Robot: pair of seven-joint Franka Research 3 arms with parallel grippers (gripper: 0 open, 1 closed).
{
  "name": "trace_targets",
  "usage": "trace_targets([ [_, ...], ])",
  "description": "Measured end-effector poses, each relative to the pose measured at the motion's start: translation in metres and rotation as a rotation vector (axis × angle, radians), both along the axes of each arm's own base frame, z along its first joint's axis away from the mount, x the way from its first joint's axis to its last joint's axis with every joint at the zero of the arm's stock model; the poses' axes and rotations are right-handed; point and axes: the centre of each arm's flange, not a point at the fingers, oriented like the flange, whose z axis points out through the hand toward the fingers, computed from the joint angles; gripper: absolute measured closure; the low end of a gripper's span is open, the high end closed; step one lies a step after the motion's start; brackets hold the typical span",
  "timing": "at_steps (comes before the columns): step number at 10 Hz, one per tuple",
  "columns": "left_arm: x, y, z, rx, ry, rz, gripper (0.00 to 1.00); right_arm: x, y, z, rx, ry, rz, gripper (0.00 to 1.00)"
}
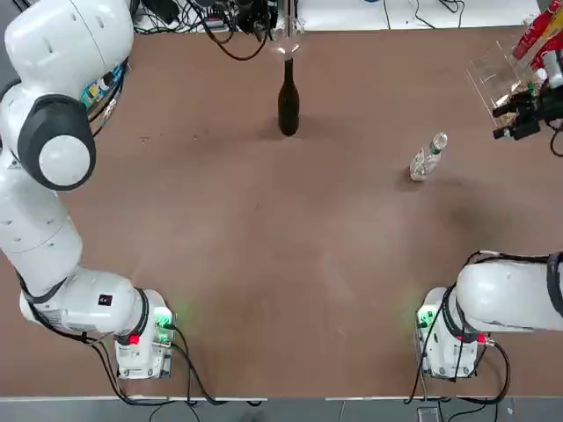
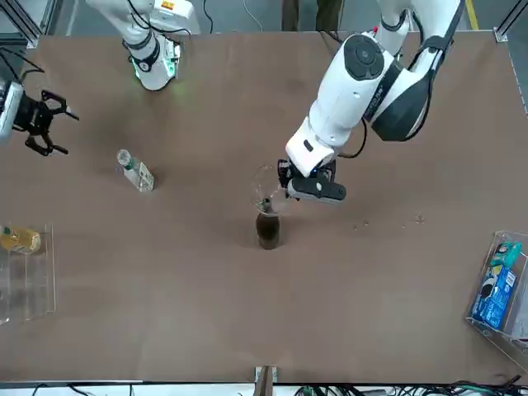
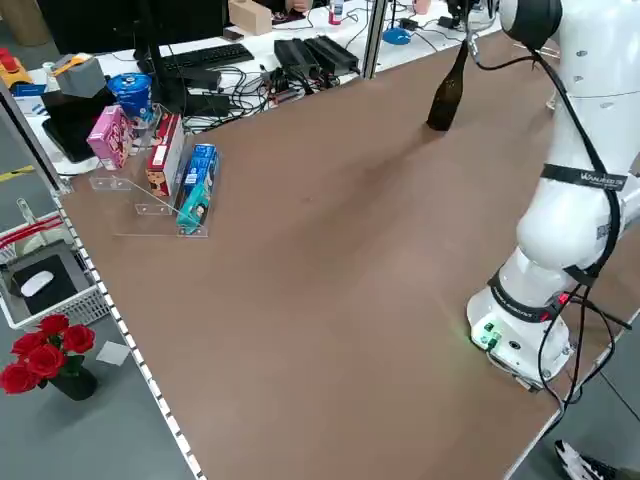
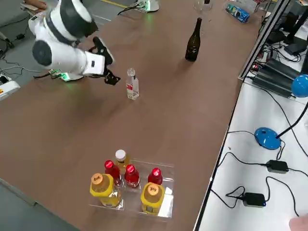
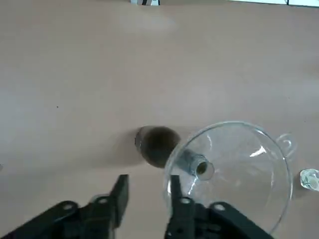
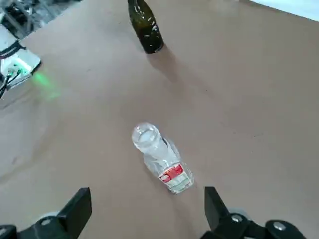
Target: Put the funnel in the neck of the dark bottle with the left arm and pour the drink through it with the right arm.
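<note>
The dark bottle (image 1: 288, 101) (image 2: 267, 228) stands upright near the table's far edge, at mid-width. The clear funnel (image 2: 266, 191) (image 5: 229, 169) sits tilted at its neck, its spout at the bottle's mouth. My left gripper (image 2: 287, 191) (image 5: 147, 191) hovers right beside the funnel, its fingers apart with only table showing between them; one finger (image 5: 174, 186) is at the funnel's rim. The drink (image 1: 428, 156) (image 6: 159, 157) stands on the right side of the table. My right gripper (image 1: 519, 119) (image 6: 144, 214) hangs open, a little apart from the drink and farther right.
A clear tray (image 4: 163, 202) with red-capped and yellow bottles sits at the far right corner. A clear holder (image 3: 160, 205) of boxed packets stands by the table's left edge. Cables and desk gear lie beyond the far edge.
</note>
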Motion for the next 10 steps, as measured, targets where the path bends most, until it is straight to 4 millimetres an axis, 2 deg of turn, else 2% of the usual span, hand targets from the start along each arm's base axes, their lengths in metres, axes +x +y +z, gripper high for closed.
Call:
trace_targets([
  [2, 0.0, 0.005, 0.014, 0.006, -0.008, -0.01, 0.21, 0.003, 0.004, -0.049, 0.097, -0.084, 0.081, 0.0],
  [3, -0.004, 0.017, 0.024, 0.066, 0.001, -0.078, 0.07, 0.004, 0.008, -0.07, 0.136, -0.132, 0.119, 0.0],
  [4, -0.011, 0.033, 0.033, 0.134, 0.016, -0.185, 0.01, 0.003, 0.012, -0.089, 0.177, -0.181, 0.156, 0.0],
  [5, -0.011, 0.051, 0.04, 0.149, 0.038, -0.288, 0.02, 0.001, 0.016, -0.107, 0.21, -0.222, 0.192, 0.0],
  [6, -0.001, 0.075, 0.041, 0.131, 0.043, -0.38, 0.03, -0.002, 0.018, -0.125, 0.241, -0.252, 0.218, 0.0],
  [8, 0.019, 0.113, 0.025, 0.083, 0.049, -0.524, 0.1, -0.005, 0.02, -0.154, 0.31, -0.29, 0.249, 0.0],
  [10, 0.024, 0.13, 0.003, -0.028, 0.033, -0.6, 0.14, -0.003, 0.021, -0.176, 0.362, -0.288, 0.246, 0.0],
])
